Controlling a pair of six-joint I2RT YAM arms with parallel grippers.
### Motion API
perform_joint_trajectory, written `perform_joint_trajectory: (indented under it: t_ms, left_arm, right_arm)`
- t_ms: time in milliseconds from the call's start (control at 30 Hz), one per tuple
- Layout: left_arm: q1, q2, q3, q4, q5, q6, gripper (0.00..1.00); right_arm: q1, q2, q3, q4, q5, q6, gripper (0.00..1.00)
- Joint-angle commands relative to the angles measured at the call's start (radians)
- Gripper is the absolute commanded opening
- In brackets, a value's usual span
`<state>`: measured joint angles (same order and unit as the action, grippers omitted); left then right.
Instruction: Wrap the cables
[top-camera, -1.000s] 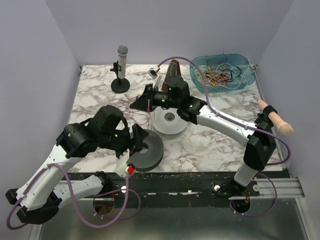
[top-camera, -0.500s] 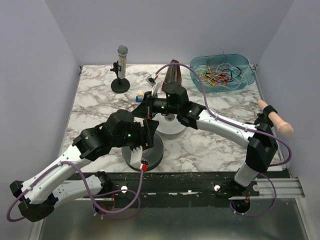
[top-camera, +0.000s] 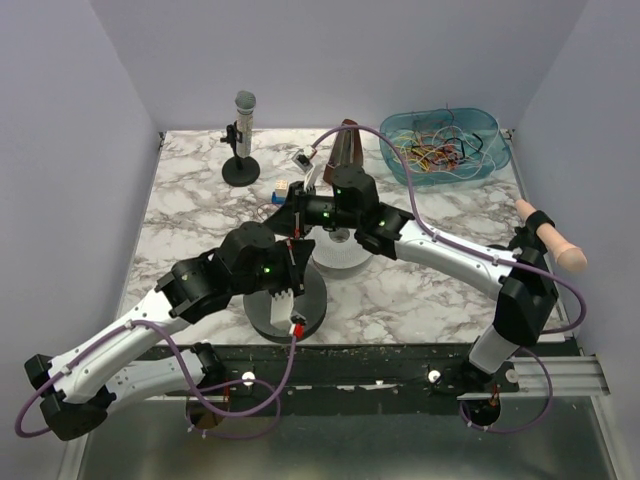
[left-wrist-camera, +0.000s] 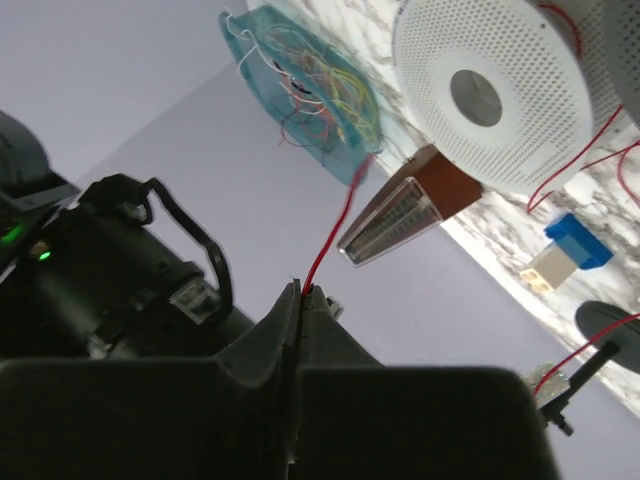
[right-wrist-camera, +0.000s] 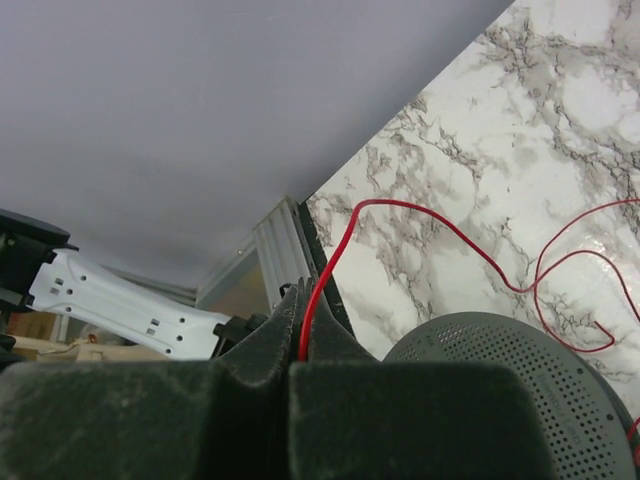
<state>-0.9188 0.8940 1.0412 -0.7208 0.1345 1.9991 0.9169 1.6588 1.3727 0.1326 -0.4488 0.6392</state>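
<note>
Surface: white marble-look tabletop (top-camera: 200, 215) w/ grey veins. Black rail runs along the near edge, metal floor below it. Room: plain pale lilac-grey walls on 3 sides.

On top:
- Mic on stand (top-camera: 243, 135) sits back-left, upright.
- Brown wedge-shaped item (top-camera: 348, 145) sits back-centre, upright.
- Small blue/white block (top-camera: 283, 188) lies near the arms' heads.
- Peach handle w/ black strap (top-camera: 552, 240) is at the right edge.

Containers: 1 only, a teal see-thru bin (top-camera: 488, 122) at the back-right corner. It holds the cable tangle (top-camera: 430, 152), thin yellow, red, green and black strands all mixed. A few strands poke over the rim. Strand count can't be told.

2 perforated discs sit mid-table: white disc (top-camera: 345, 258), and dark grey disc (top-camera: 315, 300) nearer the front. They're just beside each other; touching or not can't be told, since the arms cover the gap.

Red cable (left-wrist-camera: 330, 235): thin, held up off the table btw the 2 grippers, over the discs. In the right wrist view it arcs up from the tips, drops onto the marble and loops beside the grey disc. In the left wrist view more red loops lie on the marble by the white disc.

Left gripper (left-wrist-camera: 299, 292): jaws clenched, red cable pinched at the very tips and rising straight from them.

Right gripper (right-wrist-camera: 303, 300): jaws clenched, a red cable nipped btw the tips too. Looks like the same strand, can't confirm.

In the top view both arm heads sit close together, left of the white disc.
</note>
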Motion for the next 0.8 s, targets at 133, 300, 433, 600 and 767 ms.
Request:
perform_joint_trajectory:
  t_ms: [133,300,433,600,767]
  left_arm:
    - [0.011,-0.02,-0.027,-0.038,-0.127,0.084,0.0]
    - [0.011,-0.058,-0.012,-0.179,-0.208,-0.202,0.0]
    - [0.012,-0.076,0.005,-0.308,-0.225,-0.498,0.0]
    - [0.119,-0.095,-0.026,-0.326,-0.202,-0.795,0.0]
    - [0.469,-0.077,-0.058,-0.156,-0.095,-0.965,0.0]
  right_arm:
    - [0.017,-0.027,0.028,-0.043,0.008,-0.045,0.02]
    - [0.014,-0.073,0.054,-0.218,0.1,-0.159,0.65]
    - [-0.007,-0.151,0.039,-0.332,0.156,-0.214,1.0]
    - [-0.052,-0.307,-0.023,-0.409,0.237,-0.265,1.0]
    - [-0.055,-0.453,-0.077,-0.47,0.254,-0.396,1.0]
